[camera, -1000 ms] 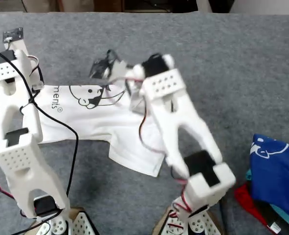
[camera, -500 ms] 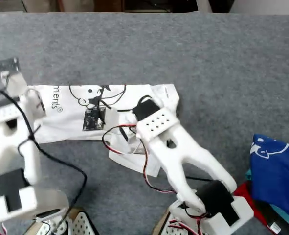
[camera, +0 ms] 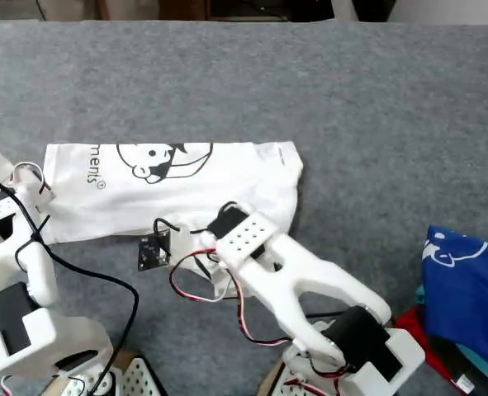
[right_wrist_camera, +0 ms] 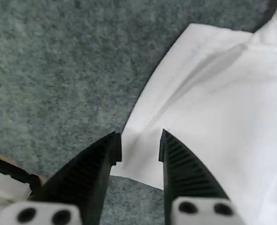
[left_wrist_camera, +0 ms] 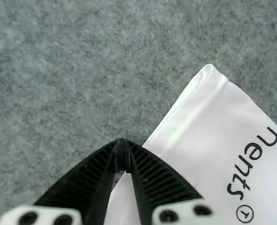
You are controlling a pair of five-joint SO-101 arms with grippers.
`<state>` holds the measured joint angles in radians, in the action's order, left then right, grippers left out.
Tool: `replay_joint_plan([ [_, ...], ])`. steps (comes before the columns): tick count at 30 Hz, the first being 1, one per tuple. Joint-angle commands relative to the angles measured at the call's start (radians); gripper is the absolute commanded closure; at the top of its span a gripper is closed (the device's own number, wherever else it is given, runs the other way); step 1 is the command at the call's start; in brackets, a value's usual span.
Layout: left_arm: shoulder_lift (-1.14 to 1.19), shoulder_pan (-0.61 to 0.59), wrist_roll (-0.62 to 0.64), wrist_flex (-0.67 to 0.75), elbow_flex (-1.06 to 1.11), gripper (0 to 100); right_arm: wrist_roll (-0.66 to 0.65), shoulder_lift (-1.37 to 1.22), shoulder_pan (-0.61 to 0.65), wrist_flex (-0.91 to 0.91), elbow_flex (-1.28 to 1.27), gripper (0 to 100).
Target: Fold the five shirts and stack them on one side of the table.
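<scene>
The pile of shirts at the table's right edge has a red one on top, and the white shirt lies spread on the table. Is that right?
Not quite. In the high view the pile has a blue shirt on top; a red one peeks out beneath it. The white shirt does lie spread on the table.

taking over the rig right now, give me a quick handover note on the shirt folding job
Left hand: shut, holding nothing, at the printed end of the white shirt.
Right hand: open, over the shirt's near edge, holding nothing.
Things: the white shirt lies flat as a long strip on the table. The pile of folded shirts sits at the right edge, with the blue shirt on top; count unclear.
Done: pile started, white shirt partly folded.
Left: fold the white shirt smaller and add it to the pile.
</scene>
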<state>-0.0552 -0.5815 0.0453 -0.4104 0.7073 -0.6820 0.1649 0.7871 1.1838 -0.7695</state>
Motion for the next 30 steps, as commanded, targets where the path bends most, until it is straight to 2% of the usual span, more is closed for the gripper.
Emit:
replay_joint_plan([
  [1,-0.001,-0.009,0.006,-0.014,-0.063,98,0.026,0.002,0.012,-0.029,-0.004,84.5],
  [7,0.001,-0.008,0.006,-0.032,-0.075,98,0.058,-0.004,0.012,-0.043,-0.007,75.4],
  [13,0.001,-0.008,0.006,-0.032,-0.075,98,0.06,-0.005,0.01,-0.086,-0.022,75.4],
  [22,0.001,-0.008,0.005,-0.032,-0.074,98,0.06,-0.005,0.007,-0.143,-0.073,93.8],
  [30,0.001,-0.008,0.005,-0.032,-0.074,98,0.06,-0.005,-0.056,-0.176,-0.071,95.7],
])
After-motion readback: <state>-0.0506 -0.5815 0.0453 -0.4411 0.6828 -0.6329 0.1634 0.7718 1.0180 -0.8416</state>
